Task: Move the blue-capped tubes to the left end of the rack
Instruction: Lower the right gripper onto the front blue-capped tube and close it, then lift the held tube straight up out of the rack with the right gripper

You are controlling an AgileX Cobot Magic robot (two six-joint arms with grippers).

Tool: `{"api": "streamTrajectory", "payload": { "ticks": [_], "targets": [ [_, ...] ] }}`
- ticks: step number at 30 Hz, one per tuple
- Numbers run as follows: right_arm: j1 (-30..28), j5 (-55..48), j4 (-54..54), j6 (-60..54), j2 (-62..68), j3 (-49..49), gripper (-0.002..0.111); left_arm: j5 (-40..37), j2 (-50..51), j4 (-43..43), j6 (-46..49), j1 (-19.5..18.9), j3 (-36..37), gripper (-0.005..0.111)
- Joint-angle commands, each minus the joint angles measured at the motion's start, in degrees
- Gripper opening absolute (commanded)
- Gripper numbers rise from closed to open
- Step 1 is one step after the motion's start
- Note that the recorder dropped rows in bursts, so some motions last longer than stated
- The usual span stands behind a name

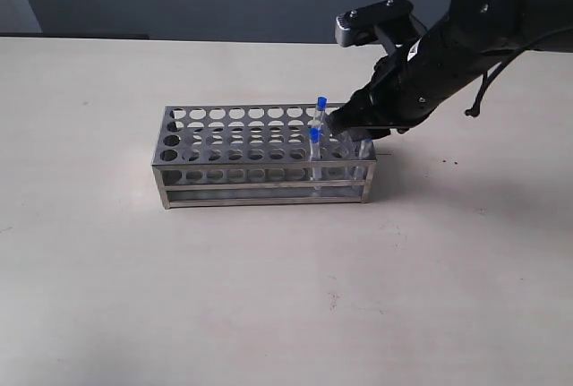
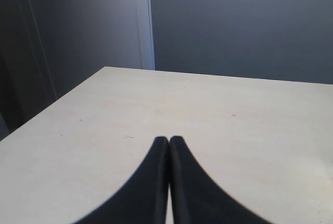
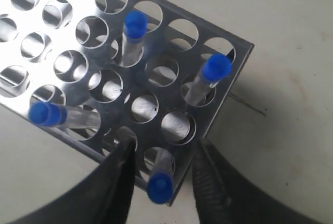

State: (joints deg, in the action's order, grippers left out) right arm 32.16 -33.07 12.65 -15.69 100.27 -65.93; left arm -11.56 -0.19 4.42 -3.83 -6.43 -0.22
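Note:
The steel rack (image 1: pixel 260 187) lies mid-table, and my right gripper (image 1: pixel 355 132) reaches down over its right end. Two blue-capped tubes (image 1: pixel 321 102) (image 1: pixel 314 135) stand there in the exterior view; the arm partly hides a third. In the right wrist view the rack (image 3: pixel 239 50) holds several blue-capped tubes in its end holes. One tube (image 3: pixel 159 186) in the corner hole stands between the fingers of my right gripper (image 3: pixel 164 148), which is open with a gap on each side. The others (image 3: pixel 135 24) (image 3: pixel 216 68) (image 3: pixel 46 114) stand farther off. My left gripper (image 2: pixel 169 140) is shut, empty, over bare table.
The pale table (image 1: pixel 269 296) spreads wide around the rack. The rack's left holes (image 1: pixel 192 131) hold nothing. In the left wrist view the table's far edge (image 2: pixel 208 73) meets a dark wall.

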Motion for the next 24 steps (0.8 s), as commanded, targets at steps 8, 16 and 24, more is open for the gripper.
{"api": "streamTrajectory", "payload": {
  "ticks": [8, 16, 24],
  "targets": [
    [-0.06, 0.69, 0.73, -0.35, 3.41, -0.06, 0.028, 0.63, 0.19, -0.31, -0.1, 0.34, 0.22, 0.0],
    [-0.06, 0.41, 0.88, -0.35, 2.9, -0.06, 0.0, 0.63, 0.19, -0.31, -0.1, 0.34, 0.22, 0.0],
    [-0.06, 0.17, 0.88, -0.35, -5.6, -0.06, -0.001, 0.63, 0.19, -0.31, -0.1, 0.34, 0.22, 0.0]
  ]
}}
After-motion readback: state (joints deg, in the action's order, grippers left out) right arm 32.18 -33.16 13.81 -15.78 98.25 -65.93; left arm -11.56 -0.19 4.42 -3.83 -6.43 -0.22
